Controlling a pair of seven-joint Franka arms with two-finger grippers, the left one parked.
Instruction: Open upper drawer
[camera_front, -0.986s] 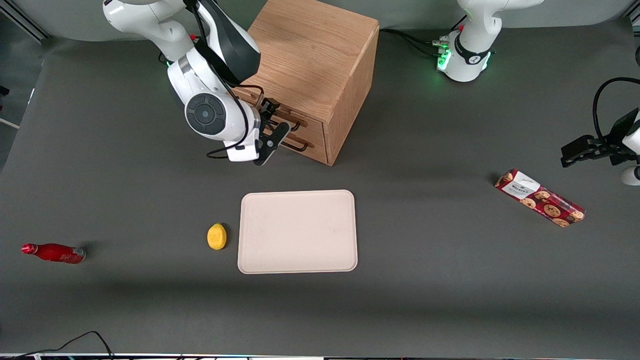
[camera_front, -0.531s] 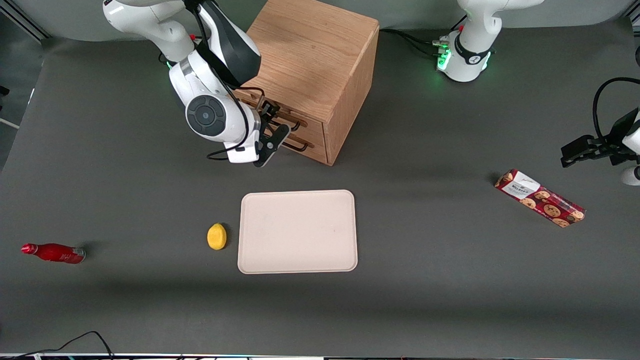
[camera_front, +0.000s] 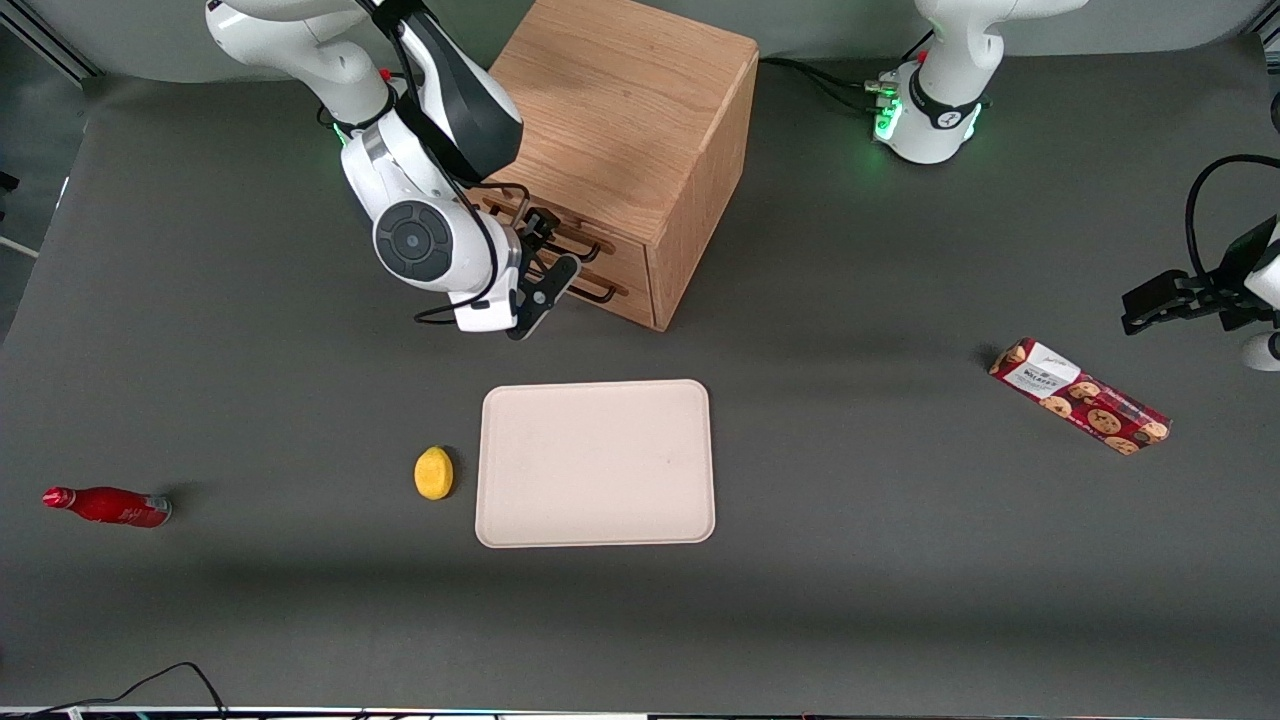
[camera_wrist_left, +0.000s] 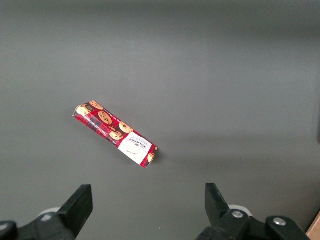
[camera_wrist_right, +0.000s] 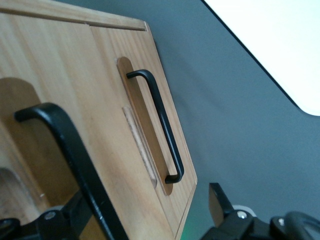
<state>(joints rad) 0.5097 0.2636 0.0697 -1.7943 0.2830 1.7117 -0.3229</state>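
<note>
The oak cabinet (camera_front: 620, 110) stands at the back of the table, both drawers shut. The upper drawer (camera_front: 617, 246) carries a thin black bar handle (camera_front: 580, 246); the lower drawer (camera_front: 632, 297) has its own handle (camera_front: 603, 292). My right gripper (camera_front: 545, 262) is open, right in front of the cabinet's face at the upper handle. In the right wrist view the upper drawer (camera_wrist_right: 50, 65) and its handle (camera_wrist_right: 70, 145) run close past one finger (camera_wrist_right: 80, 212), the gripper (camera_wrist_right: 150, 200) straddles the drawer fronts, and the lower handle (camera_wrist_right: 160, 125) lies farther out.
A beige tray (camera_front: 596, 463) lies nearer the front camera than the cabinet, with a yellow lemon (camera_front: 433, 472) beside it. A red bottle (camera_front: 108, 506) lies at the working arm's end. A red cookie box (camera_front: 1079, 396) lies toward the parked arm's end, also in the left wrist view (camera_wrist_left: 115, 134).
My wrist and gripper have barely moved. Both drawers look unchanged and shut.
</note>
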